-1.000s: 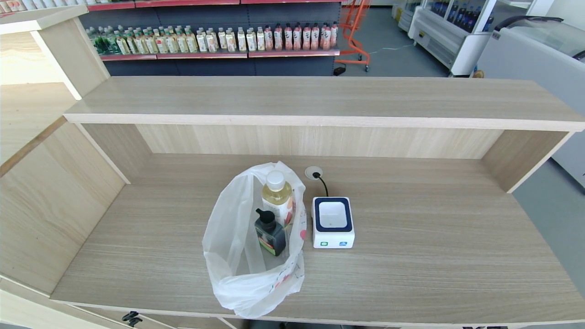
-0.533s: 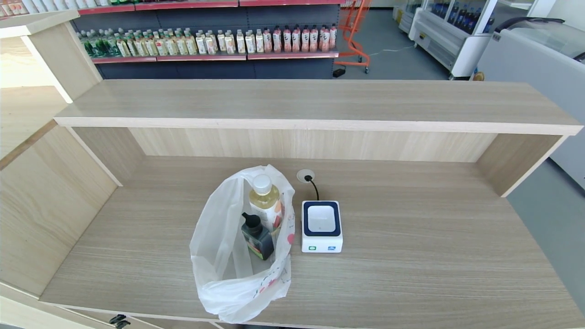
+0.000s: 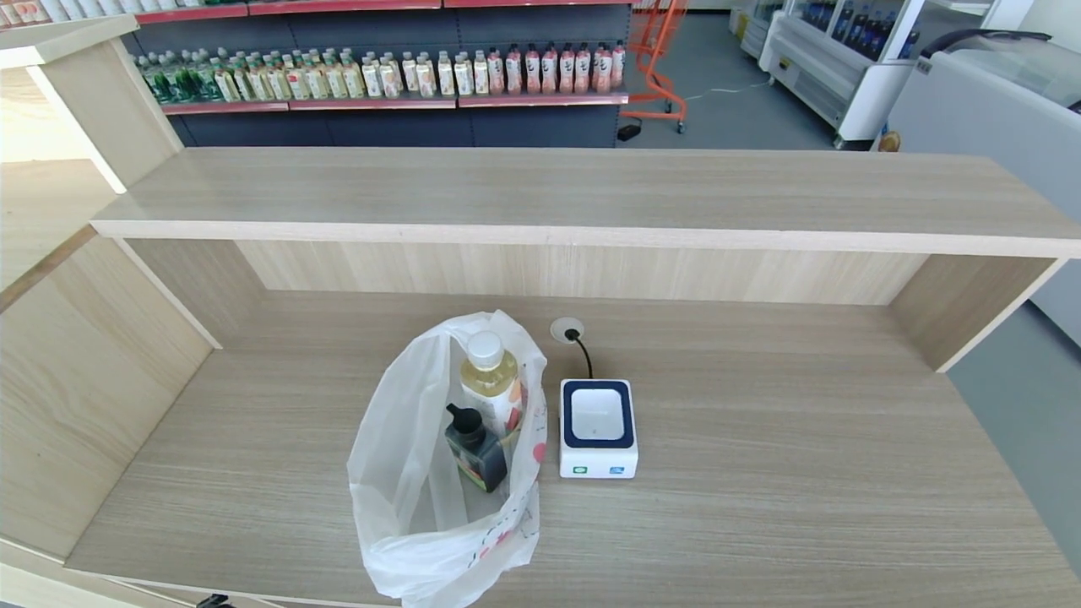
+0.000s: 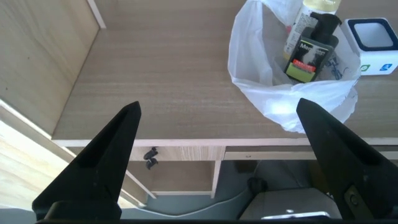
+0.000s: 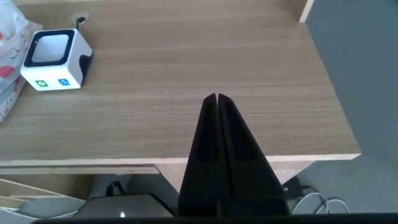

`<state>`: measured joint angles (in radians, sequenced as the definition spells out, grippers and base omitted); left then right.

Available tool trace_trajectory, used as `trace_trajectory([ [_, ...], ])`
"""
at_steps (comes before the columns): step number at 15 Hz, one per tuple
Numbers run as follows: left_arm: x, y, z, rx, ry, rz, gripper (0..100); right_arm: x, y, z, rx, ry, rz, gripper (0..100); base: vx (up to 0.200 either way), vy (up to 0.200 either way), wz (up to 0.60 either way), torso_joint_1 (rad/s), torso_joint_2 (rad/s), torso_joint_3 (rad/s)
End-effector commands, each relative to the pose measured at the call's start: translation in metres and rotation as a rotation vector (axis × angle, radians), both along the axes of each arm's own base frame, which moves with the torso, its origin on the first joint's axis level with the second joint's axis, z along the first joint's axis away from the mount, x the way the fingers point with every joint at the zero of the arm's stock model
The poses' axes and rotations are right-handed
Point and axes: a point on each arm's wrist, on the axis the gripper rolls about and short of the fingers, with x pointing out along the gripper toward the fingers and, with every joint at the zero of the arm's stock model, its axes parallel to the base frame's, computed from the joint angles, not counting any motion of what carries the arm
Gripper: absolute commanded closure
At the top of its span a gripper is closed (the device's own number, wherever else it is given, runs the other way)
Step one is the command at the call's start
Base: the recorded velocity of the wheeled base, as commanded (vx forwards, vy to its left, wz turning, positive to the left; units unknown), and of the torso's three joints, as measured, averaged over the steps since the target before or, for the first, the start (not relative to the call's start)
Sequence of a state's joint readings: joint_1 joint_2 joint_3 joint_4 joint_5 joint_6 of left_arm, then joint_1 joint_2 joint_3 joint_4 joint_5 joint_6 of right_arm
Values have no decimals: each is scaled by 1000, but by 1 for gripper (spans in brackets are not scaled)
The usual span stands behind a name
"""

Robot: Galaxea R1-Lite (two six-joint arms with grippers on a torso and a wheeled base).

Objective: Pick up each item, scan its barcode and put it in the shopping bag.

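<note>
On the wooden bench [image 3: 760, 473] the shopping bag [image 3: 405, 473] stands just beside the scanner [image 3: 597, 428], holding a tea bottle [image 3: 488, 380] and a dark pump bottle [image 3: 475, 447]. The left tool [image 4: 219, 107] is spread wide and the right tool [image 5: 216, 99] pressed together — both by the near edge, not touching the bag.

A white plastic shopping bag [image 3: 397, 473] stood open near the front edge of the tabletop [image 3: 802, 473], its mouth gaping upward and a little red print showing on its right side. Two items stood upright inside it. A clear bottle [image 3: 490, 384] of pale yellow drink with a white cap was at the far side. A smaller dark bottle [image 3: 475, 443] with a black spout top stood just in front of it, touching or nearly so. Just right of the bag sat the scanner [image 3: 598, 426], a white box whose pale top window was framed in dark blue.
</note>
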<state>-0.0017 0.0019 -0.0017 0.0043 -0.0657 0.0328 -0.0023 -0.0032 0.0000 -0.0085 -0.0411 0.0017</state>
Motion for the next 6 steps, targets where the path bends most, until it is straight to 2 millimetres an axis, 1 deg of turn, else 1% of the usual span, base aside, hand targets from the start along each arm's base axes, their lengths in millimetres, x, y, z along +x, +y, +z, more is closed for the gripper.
trace_trajectory([
  [1,0,0,0,-1,0,0,0,0,0,0,1,2,-1,100,0,0,0,0,0,0],
  [6,0,0,0,1,0,0,0,0,0,0,6,2,-1,100,0,0,0,0,0,0],
])
